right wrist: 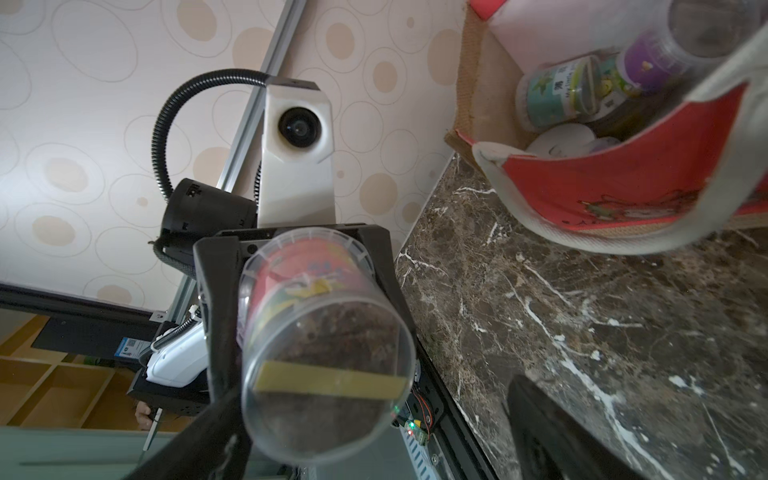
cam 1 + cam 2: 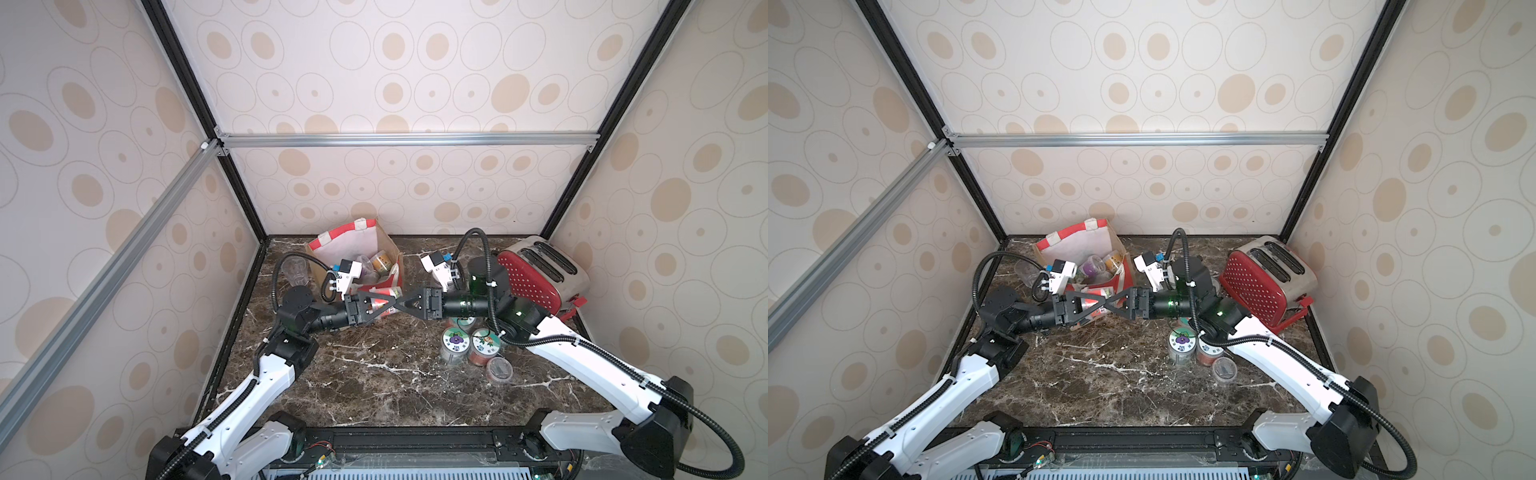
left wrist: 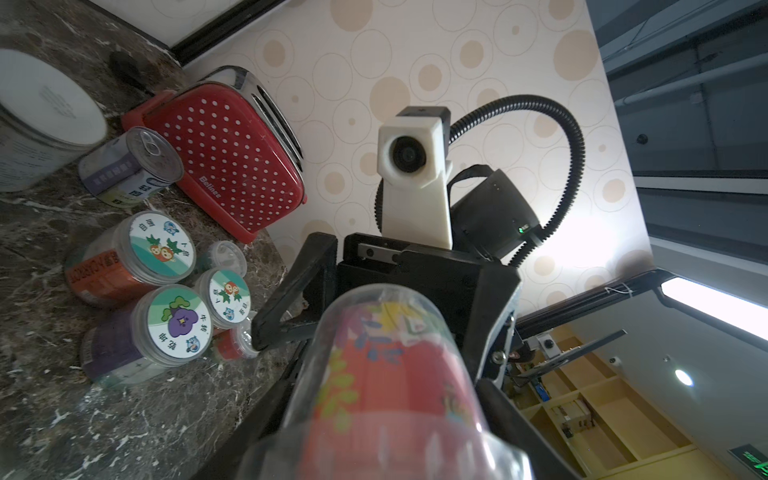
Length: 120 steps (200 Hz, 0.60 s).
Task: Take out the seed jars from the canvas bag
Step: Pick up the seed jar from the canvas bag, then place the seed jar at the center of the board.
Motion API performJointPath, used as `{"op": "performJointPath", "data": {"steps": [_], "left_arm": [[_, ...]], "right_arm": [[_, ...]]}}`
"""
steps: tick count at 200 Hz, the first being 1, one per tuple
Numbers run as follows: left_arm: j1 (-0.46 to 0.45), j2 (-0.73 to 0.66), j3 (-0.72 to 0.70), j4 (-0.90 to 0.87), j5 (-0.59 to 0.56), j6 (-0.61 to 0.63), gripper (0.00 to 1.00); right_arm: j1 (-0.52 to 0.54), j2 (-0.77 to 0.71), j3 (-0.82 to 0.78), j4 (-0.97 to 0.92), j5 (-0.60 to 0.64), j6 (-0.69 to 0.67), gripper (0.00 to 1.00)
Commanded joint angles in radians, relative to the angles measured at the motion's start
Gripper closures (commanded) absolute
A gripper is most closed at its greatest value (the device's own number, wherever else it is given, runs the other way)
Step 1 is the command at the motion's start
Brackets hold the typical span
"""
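A: Anything in the left claw [image 2: 388, 306]?
B: Yes. Clenched on a red-labelled jar [image 2: 379, 306], lying sideways, held clear of the table [image 2: 374, 374], just in front of the bag [image 2: 388, 241].
A: And the right claw [image 2: 402, 306]?
B: Released, with jaws spread wide about the clear base of that same jar. Hard to tell whether touching it on one side.
A: Whereabouts of the bag?
B: At the back of the table, left of centre, open on top, front side sagging. Holds more inside: a yellow-brown jar [image 2: 381, 261], a purple jar [image 2: 1092, 266], a green-labelled jar [image 1: 552, 99].
A: Any out on the table?
B: Clustered beside the right arm: a purple-sticker jar [image 2: 456, 338], an orange-filled jar [image 2: 484, 343] right beside it, a small clear cup [image 2: 498, 369] just nearer the front.
A: Anything else around?
B: Red toaster [image 2: 536, 274] at back right; drinking glass [image 2: 296, 270] just left of the bag.
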Motion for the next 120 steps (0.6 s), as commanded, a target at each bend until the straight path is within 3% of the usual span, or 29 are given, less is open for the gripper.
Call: {"op": "performJointPath", "data": {"steps": [1,36,53,81,120], "left_arm": [[-0.001,-0.016,0.078,-0.210,-0.048,0.153,0.40],[-0.005,0.002,0.154,-0.483,-0.132,0.335,0.40],[-0.032,0.025,0.208,-0.633,-0.225,0.435,0.42],[-0.171,0.112,0.306,-0.849,-0.462,0.564,0.44],[-0.352,0.305,0.411,-1.029,-0.775,0.631,0.45]], "right_arm": [[-0.014,-0.073,-0.012,-0.122,0.071,-0.068,0.00],[-0.036,-0.181,-0.030,-0.290,0.224,-0.118,0.00],[-0.039,-0.222,-0.019,-0.402,0.342,-0.150,0.00],[-0.043,-0.266,-0.010,-0.519,0.490,-0.178,0.00],[-0.058,-0.293,-0.020,-0.563,0.545,-0.178,0.00]]}}
